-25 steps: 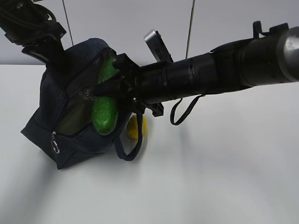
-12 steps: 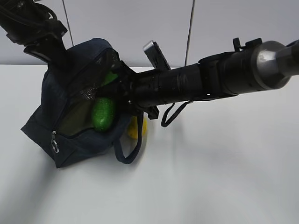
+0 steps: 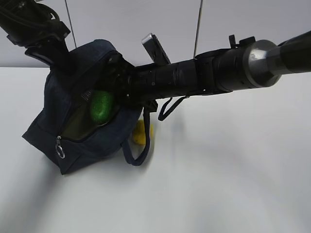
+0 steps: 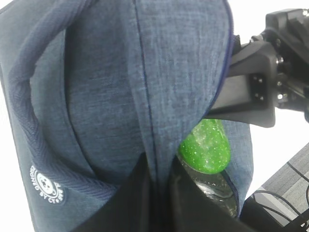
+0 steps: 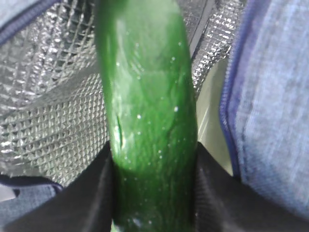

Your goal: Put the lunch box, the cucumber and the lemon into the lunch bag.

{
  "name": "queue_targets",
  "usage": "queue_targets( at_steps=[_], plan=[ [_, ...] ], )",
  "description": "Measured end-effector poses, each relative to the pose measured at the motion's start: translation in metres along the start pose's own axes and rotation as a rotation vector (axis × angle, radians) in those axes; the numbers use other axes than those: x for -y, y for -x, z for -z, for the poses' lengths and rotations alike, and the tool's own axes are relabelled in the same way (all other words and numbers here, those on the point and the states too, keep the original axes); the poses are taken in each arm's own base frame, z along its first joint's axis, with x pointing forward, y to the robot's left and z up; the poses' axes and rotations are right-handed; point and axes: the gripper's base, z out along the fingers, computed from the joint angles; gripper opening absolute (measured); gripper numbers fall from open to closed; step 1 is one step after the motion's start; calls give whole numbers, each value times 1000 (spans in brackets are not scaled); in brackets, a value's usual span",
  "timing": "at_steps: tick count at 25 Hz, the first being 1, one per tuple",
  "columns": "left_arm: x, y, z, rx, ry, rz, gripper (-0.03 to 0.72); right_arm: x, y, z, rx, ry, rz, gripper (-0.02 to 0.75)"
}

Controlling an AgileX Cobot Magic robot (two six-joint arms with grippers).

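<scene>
Navy fabric of one bag is pinched in my left end effector. My right end effector clamps one cucumber inside its silver lining, seen from both wrists and outside. One lemon lies on the bench, seen only from outside.

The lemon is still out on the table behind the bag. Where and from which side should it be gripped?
Grip the lemon across its narrow middle, coming from above on its right, since the lunch bag and strap crowd its left.
</scene>
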Motion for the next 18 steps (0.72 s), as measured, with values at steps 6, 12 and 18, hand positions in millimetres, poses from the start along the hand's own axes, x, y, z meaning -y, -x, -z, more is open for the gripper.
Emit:
queue_targets(
  at_steps=[6, 12, 18],
  plan=[
    [0, 0, 0, 0, 0, -2, 6, 0, 0, 0, 1, -1, 27, 386],
    [0, 0, 0, 0, 0, -2, 6, -3, -2, 0, -21, 29, 52, 449],
    [0, 0, 0, 0, 0, -2, 6, -7, -5, 0, -55, 72, 56, 454]
  ],
)
